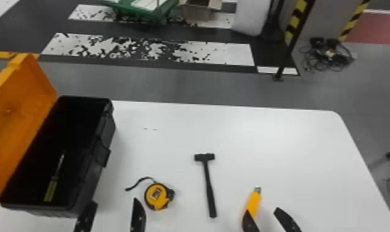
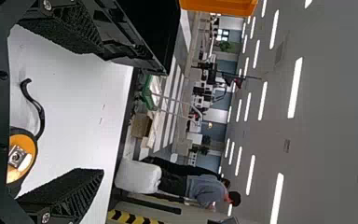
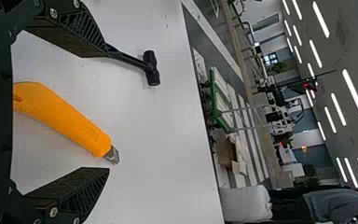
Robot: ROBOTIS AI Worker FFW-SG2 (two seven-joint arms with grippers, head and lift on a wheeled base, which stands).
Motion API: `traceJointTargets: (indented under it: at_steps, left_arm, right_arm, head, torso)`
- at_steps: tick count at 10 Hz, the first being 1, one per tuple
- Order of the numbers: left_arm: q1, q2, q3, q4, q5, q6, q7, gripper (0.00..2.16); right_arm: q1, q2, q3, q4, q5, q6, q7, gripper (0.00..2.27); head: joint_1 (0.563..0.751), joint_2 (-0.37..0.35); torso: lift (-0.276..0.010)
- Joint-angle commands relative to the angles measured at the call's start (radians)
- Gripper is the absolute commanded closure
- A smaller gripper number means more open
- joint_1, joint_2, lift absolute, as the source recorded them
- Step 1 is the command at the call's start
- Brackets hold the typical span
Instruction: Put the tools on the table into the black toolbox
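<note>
Utility knife [image 1: 253, 200] set aslant below the right gripper [image 1: 262, 211]

The right gripper is held wide apart, with nothing gripped between its black fingers. On the white table [image 1: 265, 138], just beside them, the utility knife is laid flat, so that arm is clearly the nearer one. Its long axis is run away from the robot with a lean to the robot's right; the blade end is pointed forward, and the handle's rear is partly covered by the inner finger in the head view. In the right wrist view the orange handle is seen crossing the opening obliquely, not squarely between the pads. For a firm hold, it is judged, the wrist would need to be turned slightly, or the fingers lowered astride the handle before being closed; otherwise the knife might be pushed aside or twisted

The left gripper [image 1: 114, 202] is likewise spread wide and empty, between the black toolbox [image 1: 91, 172] and the tape measure [image 1: 156, 196], which is found just to its right, its strap trailed to the left. By that arm this tool could be taken. The hammer [image 1: 209, 185] is placed between the tape measure and the knife, head forward. Inside the toolbox, under the raised orange lid [image 1: 21, 105], a screwdriver [image 1: 51, 188] is already stowed
</note>
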Motion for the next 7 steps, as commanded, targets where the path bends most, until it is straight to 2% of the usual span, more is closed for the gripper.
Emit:
traceJointTargets:
  at_steps: [1, 3, 5, 7]
  left_arm:
    - [-0.006, 0.005, -0.003, 0.001, 0.005, 0.001, -0.001, 0.08]
    - [-0.008, 0.010, -0.003, 0.001, 0.011, 0.001, -0.004, 0.08]
    - [-0.013, 0.016, -0.003, 0.001, 0.018, 0.001, -0.006, 0.09]
    - [-0.016, 0.018, -0.003, 0.005, 0.027, 0.001, -0.012, 0.09]
  right_arm:
    - [0.004, 0.002, 0.024, -0.047, 0.000, 0.104, -0.023, 0.14]
    - [0.004, 0.002, 0.058, -0.076, 0.001, 0.162, -0.057, 0.15]
    - [-0.010, 0.002, 0.066, -0.079, 0.001, 0.208, -0.077, 0.19]
    - [-0.018, 0.002, 0.063, -0.076, 0.001, 0.230, -0.093, 0.19]
  head:
    - [0.695, -0.024]
    - [0.695, 0.007]
    - [0.695, 0.050]
    - [0.695, 0.063]
  torso:
    - [-0.039]
    - [-0.039]
    - [-0.039]
    - [-0.039]
